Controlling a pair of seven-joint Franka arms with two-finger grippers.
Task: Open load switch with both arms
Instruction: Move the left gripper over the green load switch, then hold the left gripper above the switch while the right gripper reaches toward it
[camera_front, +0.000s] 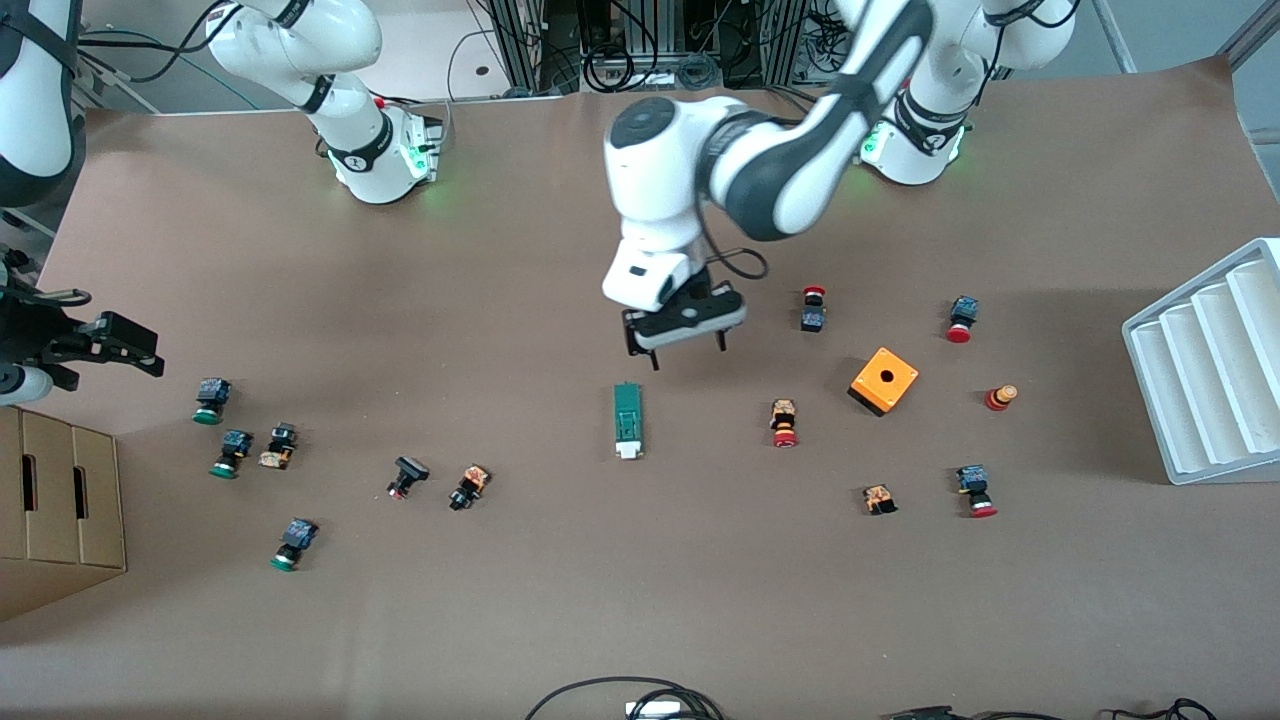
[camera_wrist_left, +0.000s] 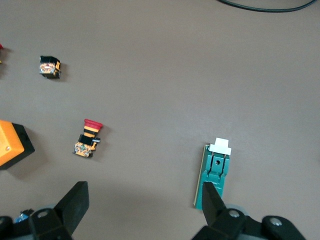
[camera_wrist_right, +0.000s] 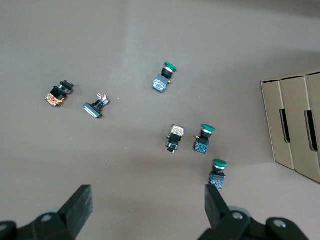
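The load switch (camera_front: 628, 422) lies flat at the middle of the front view, green bar pointing up the frame, white block at its lower end. My left gripper (camera_front: 686, 340) hangs just above and slightly to the right of it in that frame, fingers spread wide, holding nothing; in the left wrist view the load switch (camera_wrist_left: 214, 175) sits partly under one of my fingers (camera_wrist_left: 216, 204). An orange box (camera_front: 884, 380) sits at centre right of the front view. My right gripper (camera_front: 140, 352) waits at the frame's left edge, wide and empty, over the green push buttons (camera_wrist_right: 204, 138).
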